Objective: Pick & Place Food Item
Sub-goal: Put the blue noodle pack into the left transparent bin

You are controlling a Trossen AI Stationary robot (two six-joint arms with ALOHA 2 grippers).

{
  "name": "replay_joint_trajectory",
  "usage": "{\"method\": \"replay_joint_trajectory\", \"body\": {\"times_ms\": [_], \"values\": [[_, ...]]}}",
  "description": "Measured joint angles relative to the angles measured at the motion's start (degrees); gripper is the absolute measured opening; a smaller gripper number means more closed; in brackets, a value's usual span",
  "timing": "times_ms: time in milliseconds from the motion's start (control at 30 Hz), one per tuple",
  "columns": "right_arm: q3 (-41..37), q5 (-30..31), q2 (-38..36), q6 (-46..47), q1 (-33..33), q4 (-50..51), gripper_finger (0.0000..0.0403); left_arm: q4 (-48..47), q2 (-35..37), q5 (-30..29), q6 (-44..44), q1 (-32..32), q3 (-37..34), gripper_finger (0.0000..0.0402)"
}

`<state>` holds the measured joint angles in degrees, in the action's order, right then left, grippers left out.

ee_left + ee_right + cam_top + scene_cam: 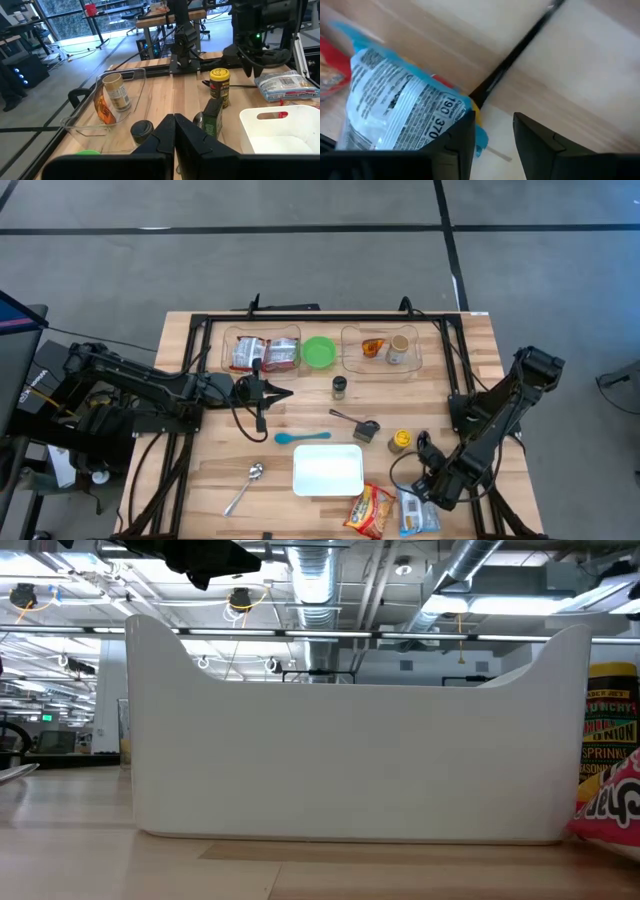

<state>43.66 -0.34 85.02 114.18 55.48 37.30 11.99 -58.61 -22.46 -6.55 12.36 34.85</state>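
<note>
A blue-and-white snack packet (416, 515) lies flat at the table's near right, beside a red-and-yellow packet (369, 511). My right gripper (431, 483) points down just over the blue-and-white packet's far edge and is open. In the right wrist view the packet (395, 110) lies beside one finger, and its blue corner (479, 136) reaches a little into the gap of my right gripper (492, 122). My left gripper (285, 392) hangs shut and holds nothing above the table's middle left. A white tray (328, 470) stands near the front middle. My right gripper comes at the blue-and-white packet from above, one finger (462, 137) at the packet's blue sealed corner. That finger hides the spot, so I cannot tell whether it touches. The packet lies flat on the table.
Two clear bins (263, 352) (381, 348) with food items and a green bowl (319, 352) stand at the back. A dark bottle (340, 387), a black scoop (362, 426), a yellow-lidded jar (399, 441), a blue spoon (300, 437) and a metal spoon (243, 488) lie around the tray. A black cable (520, 45) crosses the wood by the packet.
</note>
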Motion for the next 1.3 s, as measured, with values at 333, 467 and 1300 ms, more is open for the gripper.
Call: {"method": "replay_joint_trajectory", "body": {"times_ms": [333,467,1300], "values": [[0.0,-0.1,2.5,-0.8,0.1,-2.7,0.0126,0.0,0.0,0.0,0.0,0.0,0.0,0.0],[0.0,-0.1,2.4,-0.8,0.0,-2.7,0.0112,0.0,0.0,0.0,0.0,0.0,0.0,0.0],[1.2,-0.2,1.0,-3.8,0.1,-1.6,0.0001,0.0,0.0,0.0,0.0,0.0,0.0,0.0]]}}
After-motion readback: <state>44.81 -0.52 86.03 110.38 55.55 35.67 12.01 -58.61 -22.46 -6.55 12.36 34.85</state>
